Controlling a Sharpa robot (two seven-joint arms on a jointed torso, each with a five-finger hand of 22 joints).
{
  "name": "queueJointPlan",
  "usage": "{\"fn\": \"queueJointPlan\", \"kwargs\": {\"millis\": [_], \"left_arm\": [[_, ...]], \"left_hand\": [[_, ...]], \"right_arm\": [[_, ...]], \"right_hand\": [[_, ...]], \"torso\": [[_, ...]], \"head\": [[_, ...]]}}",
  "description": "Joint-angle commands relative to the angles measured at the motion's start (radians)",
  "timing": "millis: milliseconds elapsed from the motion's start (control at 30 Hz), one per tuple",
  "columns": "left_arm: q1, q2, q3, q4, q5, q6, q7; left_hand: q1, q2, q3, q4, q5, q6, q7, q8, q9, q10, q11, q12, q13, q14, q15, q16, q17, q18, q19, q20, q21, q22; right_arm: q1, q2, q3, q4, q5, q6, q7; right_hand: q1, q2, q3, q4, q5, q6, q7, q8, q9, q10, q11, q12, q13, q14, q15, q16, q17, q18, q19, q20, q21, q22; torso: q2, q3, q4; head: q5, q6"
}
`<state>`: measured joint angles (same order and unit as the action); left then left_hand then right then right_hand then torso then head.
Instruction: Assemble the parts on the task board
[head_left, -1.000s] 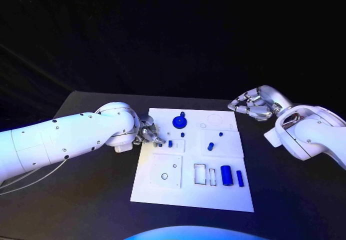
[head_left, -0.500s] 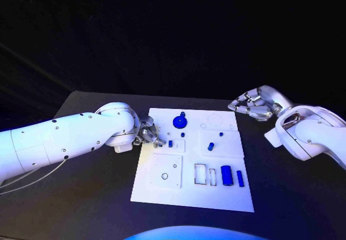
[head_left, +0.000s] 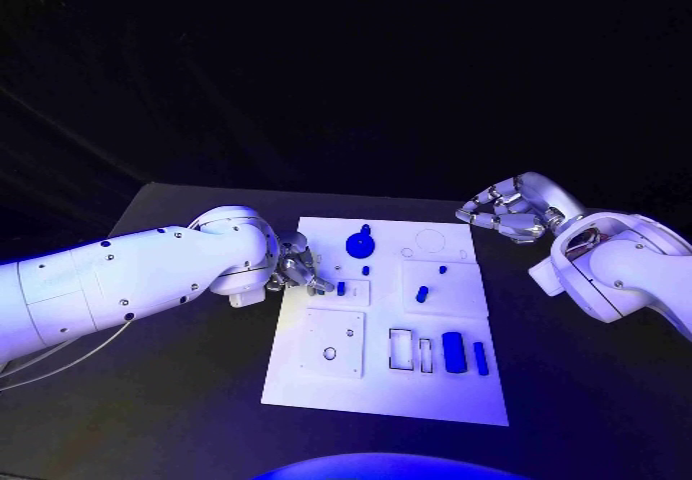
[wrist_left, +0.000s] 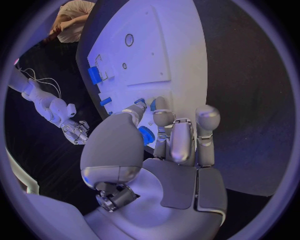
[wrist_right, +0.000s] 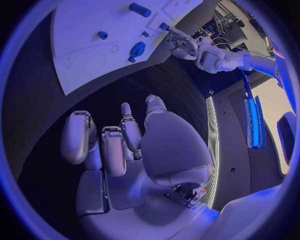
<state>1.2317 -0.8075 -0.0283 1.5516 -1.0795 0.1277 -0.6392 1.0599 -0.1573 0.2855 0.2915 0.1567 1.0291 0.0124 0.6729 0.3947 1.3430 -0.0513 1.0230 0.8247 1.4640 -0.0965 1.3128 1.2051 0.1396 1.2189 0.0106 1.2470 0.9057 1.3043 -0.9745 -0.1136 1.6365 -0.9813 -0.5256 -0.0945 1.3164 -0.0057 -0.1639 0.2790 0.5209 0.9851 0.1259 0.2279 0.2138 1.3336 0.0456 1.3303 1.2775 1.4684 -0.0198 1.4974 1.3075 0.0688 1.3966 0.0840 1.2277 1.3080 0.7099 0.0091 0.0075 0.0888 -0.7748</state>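
Note:
The white task board (head_left: 378, 385) lies mid-table. My left hand (head_left: 299, 268) is at its left edge. Its thumb and a fingertip (wrist_left: 161, 104) hover over a small blue part (head_left: 340, 289) that stands in a small square plate. That part (wrist_right: 164, 26) also appears near the left hand's fingertips in the right wrist view. A round blue piece (head_left: 358, 241) lies at the far end, a blue peg (head_left: 421, 293) mid-board, and a blue cylinder (head_left: 454, 351) with a thin blue bar (head_left: 480, 357) near the right side. My right hand (head_left: 505, 212) hovers off the far right corner, its fingers curled on nothing.
A tiny blue part (head_left: 365, 269) lies between the round piece and the part below my left hand. A large square plate (head_left: 332, 340) with a round hole takes the board's near left. Two narrow slots (head_left: 410, 350) lie beside the cylinder. Black table (head_left: 188, 400) surrounds the board.

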Motion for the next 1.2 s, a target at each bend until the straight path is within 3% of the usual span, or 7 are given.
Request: {"fn": "queueJointPlan", "kwargs": {"millis": [33, 133, 400, 700, 833, 967, 1200], "left_arm": [[0.0, -0.006, 0.005, 0.012, 0.044, -0.048, 0.012], [0.0, -0.016, 0.013, 0.024, 0.072, -0.072, 0.017], [0.012, -0.05, 0.04, 0.049, 0.131, -0.118, 0.049], [0.027, -0.055, 0.052, 0.056, 0.141, -0.161, 0.124], [0.027, -0.035, 0.045, 0.051, 0.094, -0.217, 0.209], [0.02, -0.006, 0.027, 0.041, -0.018, -0.326, 0.347], [0.0, 0.05, 0.004, 0.002, -0.233, -0.427, 0.486]], "left_hand": [[-0.012, 0.008, -0.031, 0.0, 0.001, 0.005, 0.0, -0.007, -0.003, 0.005, -0.001, 0.001, -0.003, 0.03, -0.006, 0.004, 0.001, -0.012, 0.007, 0.002, 0.006, 0.001], [-0.014, 0.012, -0.06, 0.0, 0.001, -0.002, 0.002, -0.01, -0.007, -0.007, 0.0, -0.017, -0.025, 0.029, -0.006, 0.003, 0.0, -0.01, 0.002, 0.002, 0.0, -0.009], [0.034, 0.024, -0.147, 0.0, 0.005, -0.075, 0.029, -0.014, -0.01, -0.124, 0.023, -0.153, -0.207, 0.017, 0.012, -0.018, -0.026, 0.012, -0.08, 0.016, -0.08, -0.144], [0.12, 0.046, -0.173, -0.002, 0.005, -0.149, 0.059, -0.008, -0.012, -0.206, 0.052, -0.163, -0.235, -0.026, 0.038, -0.08, -0.101, 0.041, -0.184, 0.036, -0.195, -0.313], [0.228, 0.049, -0.143, -0.008, 0.005, -0.217, 0.097, -0.039, -0.037, -0.298, 0.087, -0.211, -0.272, -0.087, 0.069, -0.157, -0.199, 0.04, -0.236, 0.061, -0.264, -0.358], [0.35, 0.028, -0.085, -0.023, 0.006, -0.251, 0.13, -0.075, -0.076, -0.379, 0.122, -0.293, -0.339, -0.279, 0.1, -0.417, -0.499, 0.038, -0.292, 0.093, -0.36, -0.411], [0.454, -0.027, -0.02, -0.04, 0.007, -0.239, 0.133, -0.171, -0.164, -0.438, 0.138, -0.436, -0.481, -0.302, 0.117, -0.477, -0.569, 0.045, -0.277, 0.113, -0.434, -0.463]], "right_arm": [[-0.001, 0.002, 0.0, -0.001, -0.009, 0.002, 0.003], [-0.001, 0.003, 0.0, -0.002, -0.009, 0.002, 0.003], [-0.002, 0.004, 0.0, -0.004, -0.009, 0.001, 0.004], [-0.003, 0.004, 0.0, -0.006, -0.009, 0.0, 0.005], [-0.003, 0.005, 0.0, -0.006, -0.009, -0.001, 0.007], [-0.004, 0.005, 0.0, -0.006, -0.007, -0.004, 0.012], [-0.004, 0.007, 0.0, -0.008, -0.004, -0.004, 0.017]], "right_hand": [[0.0, 0.002, -0.006, 0.002, 0.002, -0.002, -0.002, 0.003, 0.001, -0.005, -0.001, -0.002, 0.001, 0.069, -0.006, -0.002, 0.129, 0.01, -0.002, -0.002, -0.004, 0.036], [0.0, 0.003, -0.006, 0.002, 0.002, -0.002, -0.002, 0.004, 0.001, -0.004, -0.001, -0.002, 0.001, 0.069, -0.006, -0.002, 0.129, 0.011, -0.003, -0.002, -0.006, 0.035], [0.0, 0.003, -0.006, 0.002, 0.002, -0.002, -0.002, 0.004, 0.001, -0.004, -0.001, -0.002, 0.001, 0.069, -0.006, -0.002, 0.129, 0.011, -0.003, -0.002, -0.006, 0.035], [0.0, 0.003, -0.006, 0.002, 0.002, -0.002, -0.002, 0.004, 0.001, -0.004, -0.001, -0.002, 0.001, 0.069, -0.006, -0.002, 0.129, 0.011, -0.003, -0.002, -0.006, 0.035], [0.0, 0.003, -0.007, 0.003, 0.002, -0.002, -0.002, 0.004, 0.001, -0.007, -0.001, -0.005, -0.003, 0.069, -0.006, -0.004, 0.126, 0.011, -0.004, -0.002, -0.008, 0.033], [0.0, 0.003, -0.007, 0.002, 0.002, -0.002, -0.002, 0.003, 0.001, -0.01, -0.001, -0.008, -0.007, 0.068, -0.006, -0.006, 0.122, 0.012, -0.006, -0.002, -0.013, 0.03], [0.005, 0.004, -0.007, 0.001, 0.004, -0.005, -0.002, 0.003, 0.002, -0.033, -0.002, -0.031, -0.033, 0.065, -0.007, -0.014, 0.109, 0.015, -0.013, -0.002, -0.027, 0.022]], "torso": [[0.0, -0.0003, 0.0005], [0.0, -0.0004, 0.0004], [-0.001, 0.0, -0.0002], [-0.001, 0.0007, 0.0002], [-0.001, 0.0004, 0.0011], [0.0, -0.0004, 0.0], [0.0, 0.0001, 0.0001]], "head": [[0.001, 0.001], [0.001, 0.001], [0.0, 0.003], [-0.006, 0.01], [-0.01, 0.014], [-0.016, 0.019], [-0.024, 0.025]]}}
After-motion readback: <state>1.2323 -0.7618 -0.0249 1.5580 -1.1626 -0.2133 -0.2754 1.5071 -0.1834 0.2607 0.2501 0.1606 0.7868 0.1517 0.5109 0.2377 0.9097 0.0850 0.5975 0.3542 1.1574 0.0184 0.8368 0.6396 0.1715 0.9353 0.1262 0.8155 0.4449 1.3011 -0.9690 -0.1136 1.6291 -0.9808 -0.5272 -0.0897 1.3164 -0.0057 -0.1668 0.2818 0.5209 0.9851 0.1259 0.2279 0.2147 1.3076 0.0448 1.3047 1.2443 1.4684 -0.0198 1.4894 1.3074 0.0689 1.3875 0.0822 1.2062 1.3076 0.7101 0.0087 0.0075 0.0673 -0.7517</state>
